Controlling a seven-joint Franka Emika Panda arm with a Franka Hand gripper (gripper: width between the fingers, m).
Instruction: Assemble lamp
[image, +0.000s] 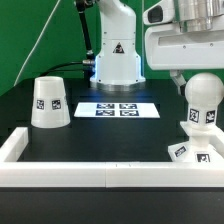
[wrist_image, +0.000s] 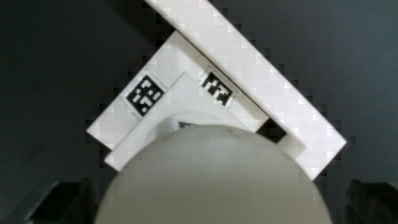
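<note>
The white bulb (image: 202, 98) stands upright at the exterior view's right, its stem down on the stepped base (image: 193, 151) by the front right corner. My gripper (image: 190, 82) hangs just above and behind the bulb's round head. In the wrist view the head (wrist_image: 205, 170) fills the space between my dark fingers (wrist_image: 61, 202), with a gap on each side. The gripper (wrist_image: 214, 208) is open and holds nothing. The base (wrist_image: 187, 100) shows beneath the head with its tags. The tapered shade (image: 48, 103) stands mouth down at the exterior view's left, far from the gripper.
The marker board (image: 118, 109) lies flat in the middle of the black table. The white robot pedestal (image: 115, 60) stands behind it. A low white wall (image: 90, 171) runs along the front and sides; it shows beside the base in the wrist view (wrist_image: 249, 65).
</note>
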